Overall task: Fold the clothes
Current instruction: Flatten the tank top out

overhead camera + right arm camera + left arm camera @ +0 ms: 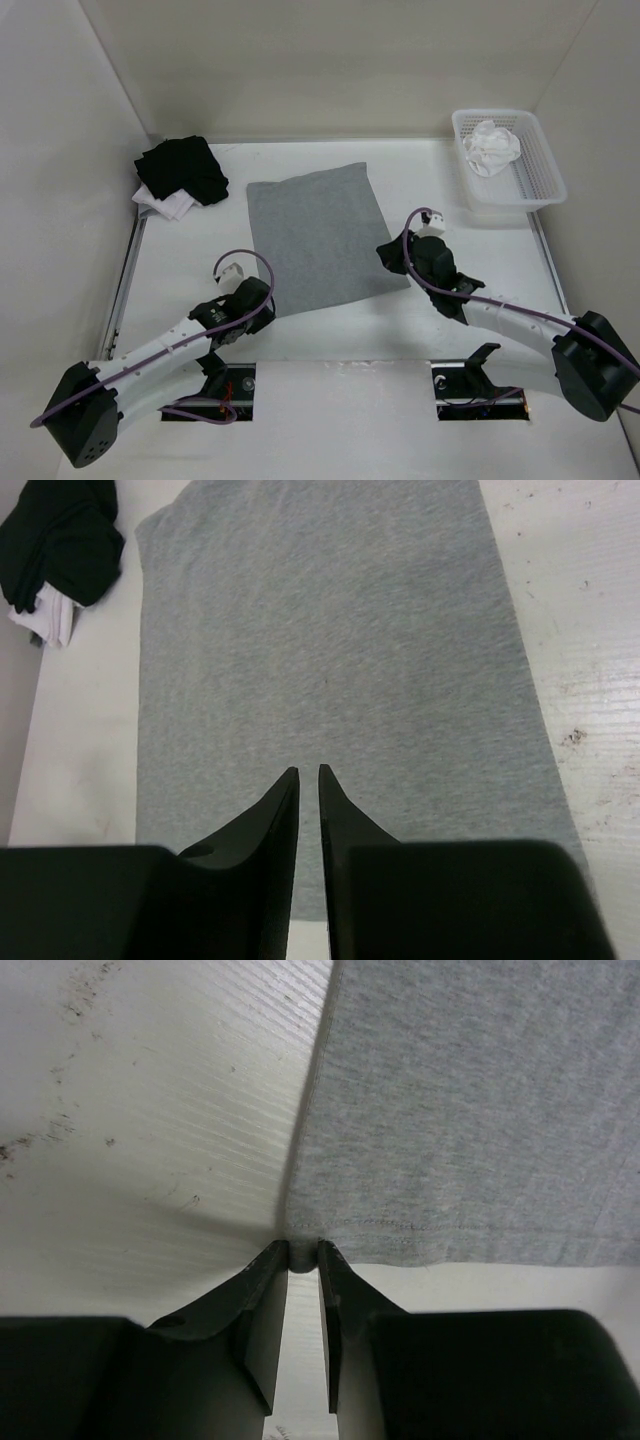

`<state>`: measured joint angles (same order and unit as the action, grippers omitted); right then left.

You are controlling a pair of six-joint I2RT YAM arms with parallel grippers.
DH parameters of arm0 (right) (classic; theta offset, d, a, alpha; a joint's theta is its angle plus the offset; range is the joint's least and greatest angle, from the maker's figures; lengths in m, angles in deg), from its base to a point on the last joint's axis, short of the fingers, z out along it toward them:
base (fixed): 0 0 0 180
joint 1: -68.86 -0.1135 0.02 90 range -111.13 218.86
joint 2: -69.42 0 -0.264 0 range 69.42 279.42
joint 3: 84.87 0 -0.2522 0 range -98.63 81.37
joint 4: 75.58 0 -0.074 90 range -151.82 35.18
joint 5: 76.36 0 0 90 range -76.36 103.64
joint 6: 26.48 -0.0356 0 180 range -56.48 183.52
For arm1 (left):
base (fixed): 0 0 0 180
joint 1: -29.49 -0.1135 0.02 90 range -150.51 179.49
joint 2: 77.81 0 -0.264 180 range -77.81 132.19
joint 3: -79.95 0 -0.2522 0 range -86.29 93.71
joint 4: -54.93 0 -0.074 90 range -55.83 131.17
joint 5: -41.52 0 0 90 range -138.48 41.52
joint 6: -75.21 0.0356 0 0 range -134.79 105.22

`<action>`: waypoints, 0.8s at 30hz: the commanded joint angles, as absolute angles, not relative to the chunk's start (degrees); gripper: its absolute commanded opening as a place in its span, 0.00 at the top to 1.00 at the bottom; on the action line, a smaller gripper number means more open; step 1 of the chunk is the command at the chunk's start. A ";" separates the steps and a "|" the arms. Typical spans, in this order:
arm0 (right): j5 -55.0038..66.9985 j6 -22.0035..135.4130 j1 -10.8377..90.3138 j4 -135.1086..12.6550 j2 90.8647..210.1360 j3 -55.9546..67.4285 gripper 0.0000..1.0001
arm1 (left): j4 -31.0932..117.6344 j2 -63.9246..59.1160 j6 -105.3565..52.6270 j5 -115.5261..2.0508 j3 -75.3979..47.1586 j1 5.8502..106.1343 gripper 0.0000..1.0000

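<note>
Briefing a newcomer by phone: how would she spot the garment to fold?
At the centre of the white table lies a flat heather-grey knit cloth. Unlike the crumpled black-and-white pile far left and the white bundle in the white mesh basket far right, it is spread smooth.

Seen from close behind the left gripper [303, 1256]: two dark fingers [262, 1305] rising from the bottom edge, tips almost together with a narrow slit between. Pinched between the tips, a small nub of grey knit, the near corner of the clothes [470, 1110]. Spreading ahead and to the right of the gripper, heather-grey fabric lying flat, with a double line of stitching along the hem just beyond the right fingertip. Running ahead from the pinched corner, the fabric's side edge, slightly raised and shadowed. Ahead and to the left of the gripper, bare white desk [150, 1110], faintly ribbed, flecked with dark scuff marks.
</note>
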<state>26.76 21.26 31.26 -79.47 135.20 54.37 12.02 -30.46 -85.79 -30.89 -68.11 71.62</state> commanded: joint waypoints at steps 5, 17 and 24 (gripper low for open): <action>28.49 21.51 31.20 -82.22 134.90 55.71 0.62 | 9.79 -37.10 -85.90 -28.26 -67.92 71.98 0.92; 36.31 13.69 34.55 -62.54 135.25 55.97 0.53 | 7.94 -47.57 -68.85 -18.51 -60.45 67.07 0.97; 39.64 8.50 28.14 -51.04 136.12 53.78 0.57 | 14.26 -48.81 -63.92 -22.10 -63.43 61.44 0.97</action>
